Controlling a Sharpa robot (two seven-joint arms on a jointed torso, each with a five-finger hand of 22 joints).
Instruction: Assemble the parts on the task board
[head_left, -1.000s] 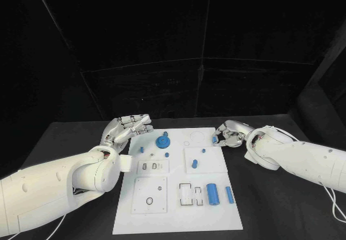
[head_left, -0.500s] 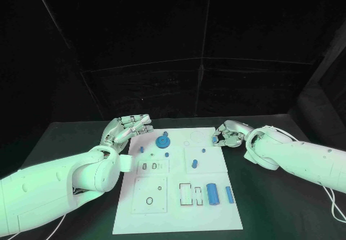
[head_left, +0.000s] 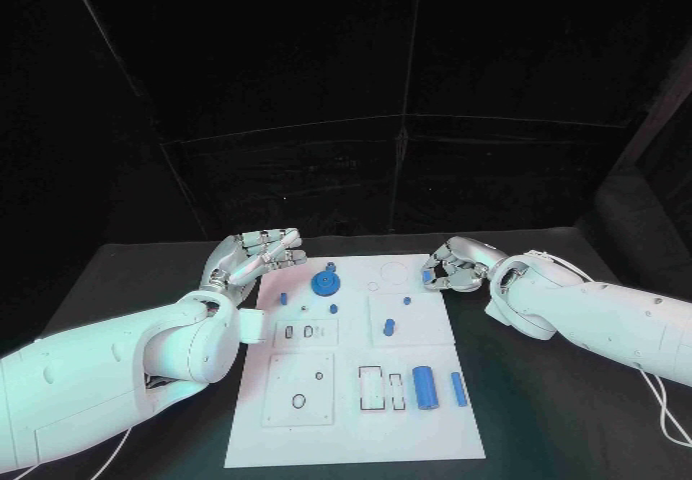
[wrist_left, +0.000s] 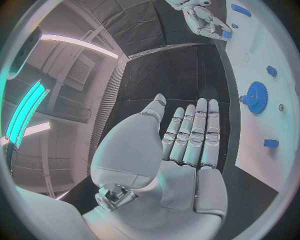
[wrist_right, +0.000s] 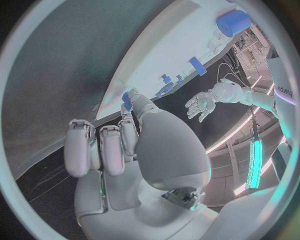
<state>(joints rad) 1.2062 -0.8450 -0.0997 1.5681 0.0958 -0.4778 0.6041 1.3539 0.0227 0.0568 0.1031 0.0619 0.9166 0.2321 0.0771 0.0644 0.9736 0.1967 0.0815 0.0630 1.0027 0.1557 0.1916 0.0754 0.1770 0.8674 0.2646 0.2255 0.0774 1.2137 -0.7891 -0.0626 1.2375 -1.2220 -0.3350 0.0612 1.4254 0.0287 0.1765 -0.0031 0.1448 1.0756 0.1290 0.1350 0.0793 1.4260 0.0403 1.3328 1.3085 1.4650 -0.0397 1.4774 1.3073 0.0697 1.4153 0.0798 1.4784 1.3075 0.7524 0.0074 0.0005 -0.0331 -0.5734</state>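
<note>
Right robot hand (head_left: 450, 270), at about 1 o'clock from the centre of the task board (head_left: 361, 420), sits over the board's far right corner with its fingers curled in; the right wrist view shows a small blue part (wrist_right: 127, 99) at its fingertips, seemingly pinched between thumb and a finger, though the contact itself is partly hidden. Left robot hand (head_left: 260, 255), at about 11 o'clock, hovers just off the board's far left corner, flat and spread, fingers (wrist_left: 190, 132) straight and side by side, holding nothing.

Task board: a white plate lying on the black desk (head_left: 130, 290), long axis running from 6 to 12 o'clock. On it:
- blue gear (head_left: 326, 285), lying flat near the far left, with a small blue piece just beyond it at 12 o'clock;
- short blue peg (head_left: 284, 298), at 9 o'clock of the gear, near the board's left edge;
- small blue pin (head_left: 389, 325), near the centre, long axis roughly 6 to 12 o'clock;
- large blue cylinder (head_left: 426, 388), at about 5 o'clock, lying down with its long axis 6 to 12 o'clock;
- slimmer blue bar (head_left: 459, 389), parallel and just to its 3 o'clock side, near the right edge;
- rectangular recesses (head_left: 382, 388), at 9 o'clock of the cylinder, outlined in dark.
</note>
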